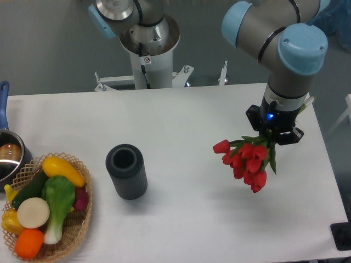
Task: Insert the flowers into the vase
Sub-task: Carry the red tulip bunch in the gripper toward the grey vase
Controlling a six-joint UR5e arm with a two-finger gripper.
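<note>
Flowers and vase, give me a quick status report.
Gripper shut on flowers, held above the table's right side. Vase upright, mouth open, well to their left. Nothing between them.

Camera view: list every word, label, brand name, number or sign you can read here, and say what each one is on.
No text in this view can be read.
Sticker on the robot base column: a small white label with a red mark, too small and blurred to read.
The gripper, flowers, vase, basket and pot show no lettering.
</note>
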